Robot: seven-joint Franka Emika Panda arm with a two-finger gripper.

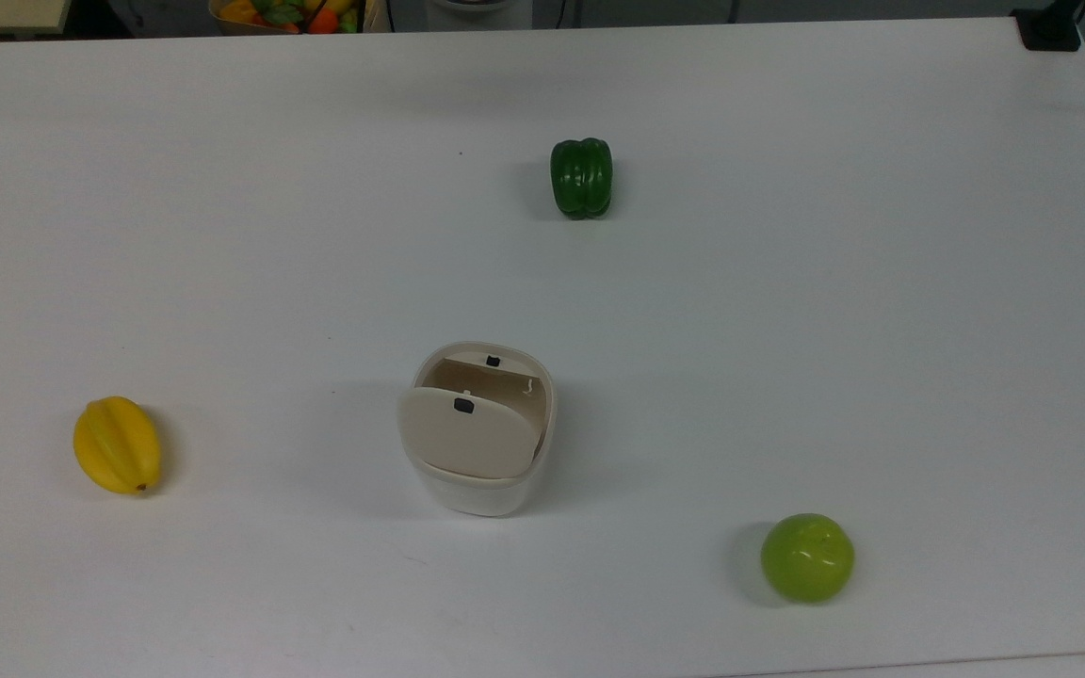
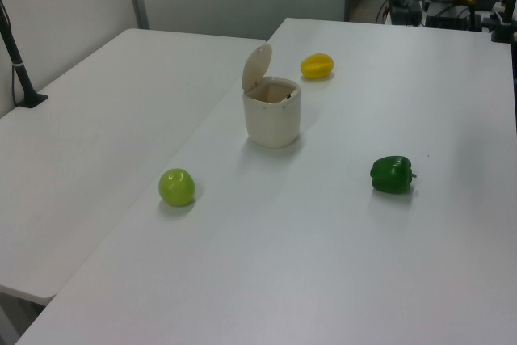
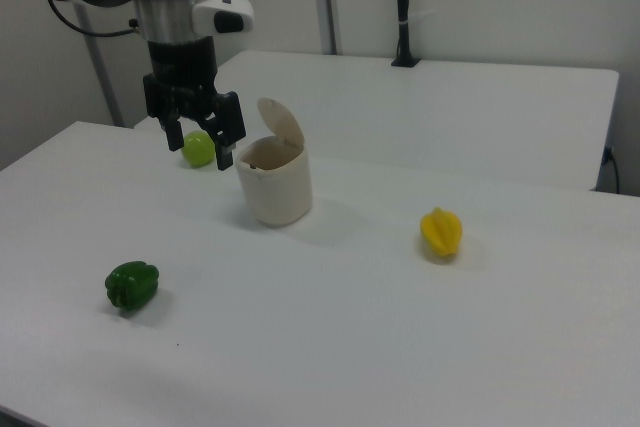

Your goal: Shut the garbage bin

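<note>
**Inspector:** Bin (image 1: 484,443) stands upright on the white table (image 1: 787,311), near the middle. Lid (image 1: 469,435) is raised on its hinge and tilted back, so the mouth is uncovered. A small black latch (image 1: 463,405) sits on the lid's inner face, with a matching black catch on the inside wall of the bin.

**Clerk:** And the claw?

**Inspector:** The claw (image 3: 201,144) hangs in the air on the right view's left of the bin, high above the table and well away from the bin. Its two black fingers (image 3: 229,134) are spread, with nothing between them. They point down.

**Clerk:** What else lies around the bin?

**Inspector:** Three items, each well apart from it. In the top view, a yellow star fruit (image 1: 117,444) lies to the bin's left, a dark green pepper (image 1: 581,177) lies above it and slightly right, and a light green apple (image 1: 806,557) lies to its lower right. In the right view the apple (image 3: 198,148) shows beyond the claw, partly covered by a finger.

**Clerk:** Anything from the left view?

**Inspector:** The lid (image 2: 257,68) stands nearly upright on the bin's (image 2: 272,115) far-left edge, on the side toward the adjoining table. A second white table (image 2: 89,135) adjoins on the left view's left of the bin.
</note>
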